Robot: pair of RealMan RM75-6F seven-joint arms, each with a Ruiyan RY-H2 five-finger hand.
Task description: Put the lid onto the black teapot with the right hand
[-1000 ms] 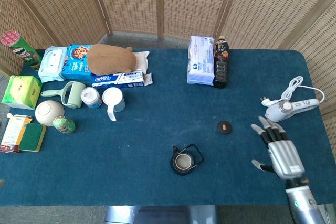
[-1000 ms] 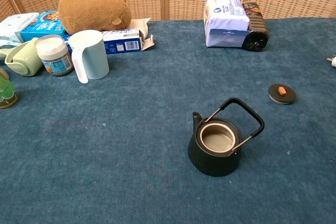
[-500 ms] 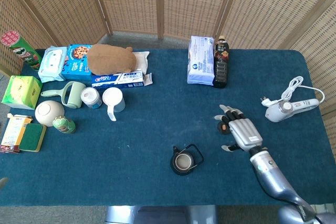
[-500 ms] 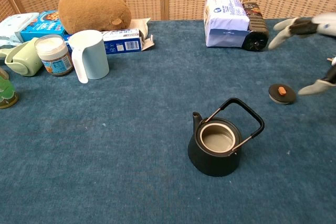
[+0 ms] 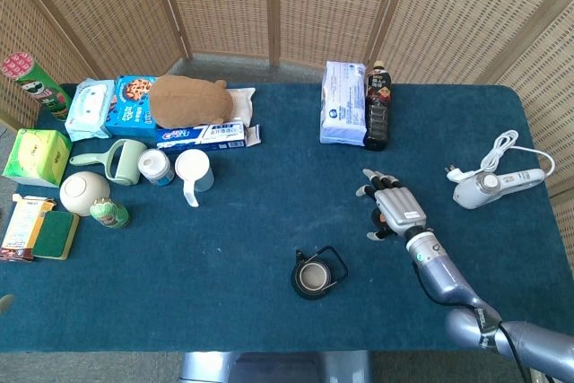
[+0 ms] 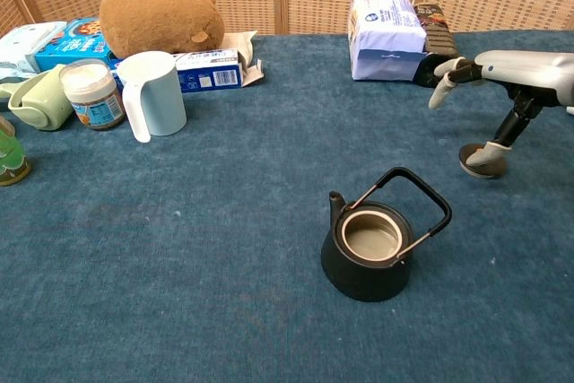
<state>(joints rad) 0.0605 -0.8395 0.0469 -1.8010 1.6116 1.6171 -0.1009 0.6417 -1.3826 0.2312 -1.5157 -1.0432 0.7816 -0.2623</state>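
Head view: right hand point(image 5: 392, 206) sits over the lid spot, fingers spread, hiding the lid; black teapot point(image 5: 315, 274) stands open on the counter point(image 5: 269, 221), nearby.

Chest view: thumb touches the lid point(image 6: 475, 158), other fingers splayed above. No grip yet, likely positioning to pinch. Left hand absent.

The black cast-iron teapot point(image 6: 374, 253) is sitting near the desk's point(image 6: 206, 248) front edge; the small round black lid point(image 6: 468, 161) is lying to its far right, under the right hand point(image 6: 516, 73).

Woven wicker screens point(image 5: 269, 2) enclose a blue-clothed table point(image 5: 269, 311).
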